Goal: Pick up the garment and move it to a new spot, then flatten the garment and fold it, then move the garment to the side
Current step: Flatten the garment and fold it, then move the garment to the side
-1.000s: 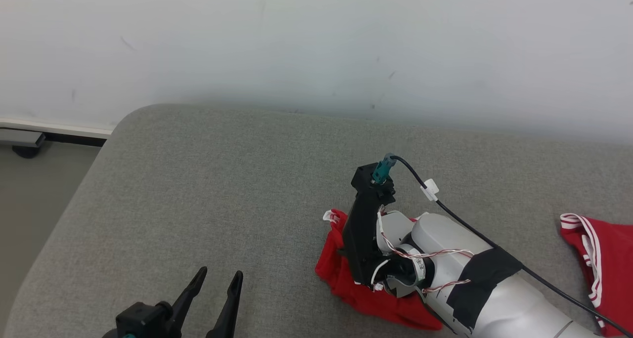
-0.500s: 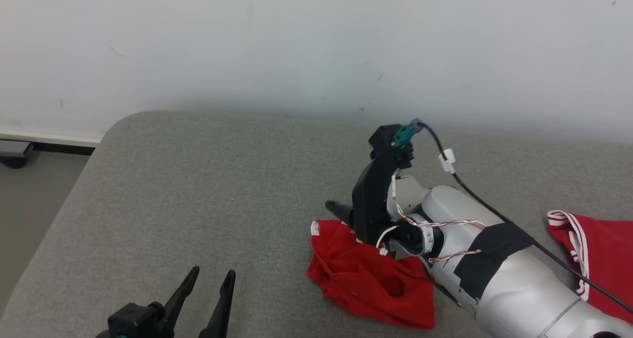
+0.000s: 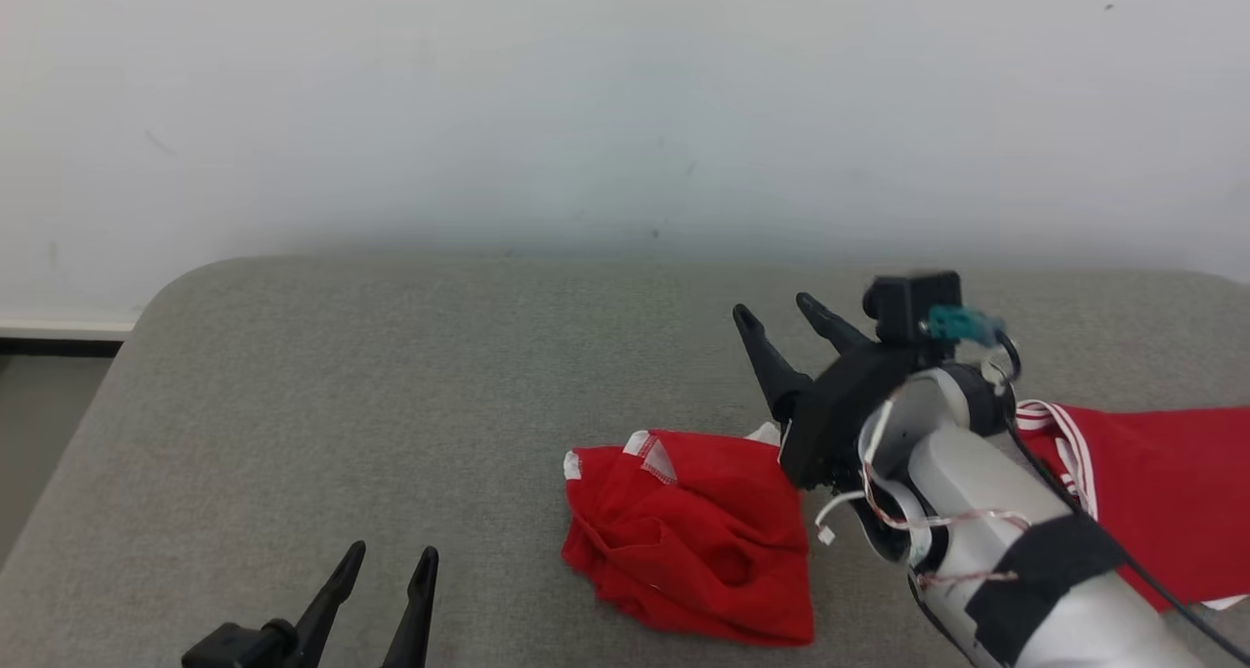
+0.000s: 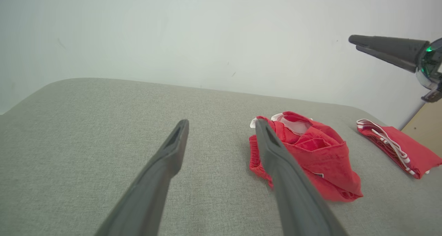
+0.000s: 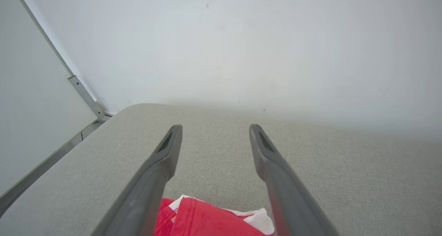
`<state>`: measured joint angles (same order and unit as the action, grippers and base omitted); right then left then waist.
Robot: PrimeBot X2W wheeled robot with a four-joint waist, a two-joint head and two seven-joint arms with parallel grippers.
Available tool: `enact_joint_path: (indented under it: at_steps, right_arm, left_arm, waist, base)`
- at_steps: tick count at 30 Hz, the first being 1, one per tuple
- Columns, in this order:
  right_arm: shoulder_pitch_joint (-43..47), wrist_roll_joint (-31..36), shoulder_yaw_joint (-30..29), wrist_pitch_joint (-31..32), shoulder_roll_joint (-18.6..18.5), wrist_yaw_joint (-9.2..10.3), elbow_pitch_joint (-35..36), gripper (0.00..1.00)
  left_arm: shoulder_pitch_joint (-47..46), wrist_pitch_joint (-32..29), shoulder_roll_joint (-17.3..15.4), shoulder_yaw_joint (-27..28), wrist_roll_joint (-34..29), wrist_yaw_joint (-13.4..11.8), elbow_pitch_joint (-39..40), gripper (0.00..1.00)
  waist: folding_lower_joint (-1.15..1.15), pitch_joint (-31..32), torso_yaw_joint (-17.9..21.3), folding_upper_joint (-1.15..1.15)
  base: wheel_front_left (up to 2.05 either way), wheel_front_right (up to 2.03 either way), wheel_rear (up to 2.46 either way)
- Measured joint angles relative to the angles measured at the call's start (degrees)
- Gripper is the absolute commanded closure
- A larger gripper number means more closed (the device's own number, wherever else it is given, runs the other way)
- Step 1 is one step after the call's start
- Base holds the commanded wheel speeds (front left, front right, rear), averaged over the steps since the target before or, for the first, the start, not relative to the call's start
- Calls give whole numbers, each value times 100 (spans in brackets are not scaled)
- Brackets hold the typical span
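Garment (image 3: 688, 536) lies crumpled red on the grey cushion (image 3: 391, 404) — right claw (image 3: 773, 307) spread, lifted just past its far edge — left claw (image 3: 393, 551) spread, near left; striped red cloth (image 3: 1162, 482) far right

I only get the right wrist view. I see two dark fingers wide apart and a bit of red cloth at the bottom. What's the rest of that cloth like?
Observer: It's a crumpled red fabric garment, a loose heap on the grey fabric cushion, clear of the open right gripper.
Operator: Any more clothes?
Observer: Yes, a second red garment with white stripes lies further right.
Operator: Where's the other claw?
Observer: The left gripper, open, sits lower left in the head view, apart from both garments.
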<state>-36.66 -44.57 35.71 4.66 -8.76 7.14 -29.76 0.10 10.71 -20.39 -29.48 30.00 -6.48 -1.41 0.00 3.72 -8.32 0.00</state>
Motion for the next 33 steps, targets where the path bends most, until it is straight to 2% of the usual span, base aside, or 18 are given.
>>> enact_joint_path:
  at_steps: [5, 11, 16, 23, 27, 33]
  right_arm:
    - [813, 377, -422, -1128, -57, 0, 456, 0]
    - [2040, 737, -1079, -2100, -99, 0, 657, 0]
    - [2926, 1037, -1753, -1978, -77, 0, 960, 0]
    - [3604, 1446, -2494, -1930, 110, 1, 1508, 0]
    - [3679, 1652, -2688, -1930, 263, 1, 1841, 0]
    - [3662, 1788, -2614, -1930, 285, 1, 1923, 0]
  left_arm:
    - [126, 18, 1, 49, -42, -8, 35, 0]
    - [133, 26, 2, 58, -60, -8, 65, 0]
    - [134, 42, 1, 67, -83, -13, 99, 0]
    - [203, 42, -37, 108, -113, -15, 157, 0]
    - [202, 42, -51, 130, -119, -22, 213, 0]
    - [157, 9, 31, 56, -134, -31, 210, 0]
  waist:
    - [0, 57, 207, 0]
    - [0, 149, 398, 0]
    - [0, 204, 462, 0]
    - [0, 182, 456, 0]
    - [1, 129, 439, 0]
    - [1, 75, 335, 0]
  base:
    - [0, 0, 0]
    - [0, 0, 0]
    - [0, 0, 0]
    - [0, 0, 0]
    - [0, 0, 0]
    - [0, 0, 0]
